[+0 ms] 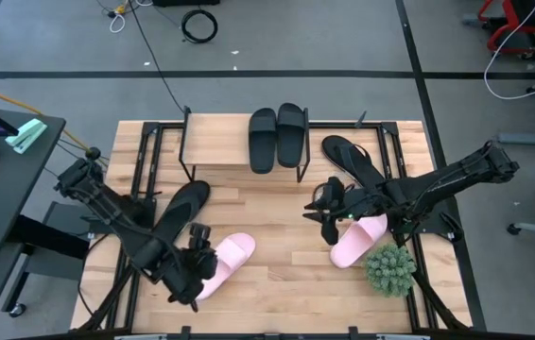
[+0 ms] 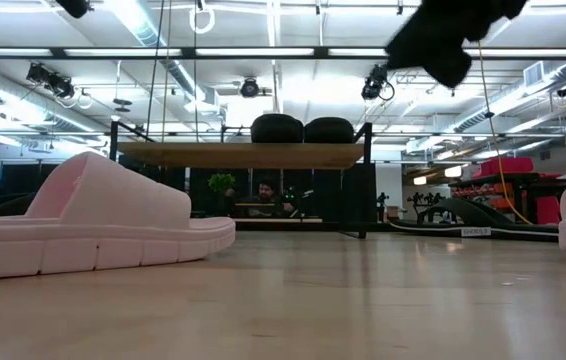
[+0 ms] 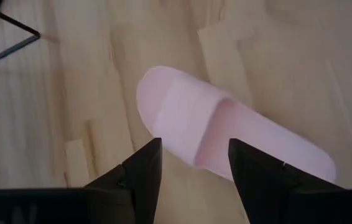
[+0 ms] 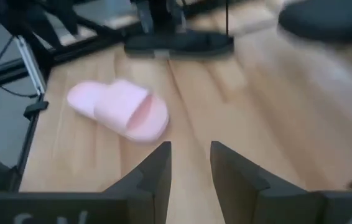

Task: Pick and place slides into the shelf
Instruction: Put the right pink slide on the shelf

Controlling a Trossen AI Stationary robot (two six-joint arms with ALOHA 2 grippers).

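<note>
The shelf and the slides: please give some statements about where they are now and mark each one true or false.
1. Two black slides lie on the shelf. True.
2. Both pink slides are on the shelf. False: both lie on the table, the left pink slide near the left gripper and the right pink slide by the right gripper.
3. The left gripper is shut on a pink slide. False: it is open above the slide and holds nothing.
4. A green plant ball sits beside the right pink slide. True.
5. A flip-flop lies on the table to the right of the shelf. True.
</note>
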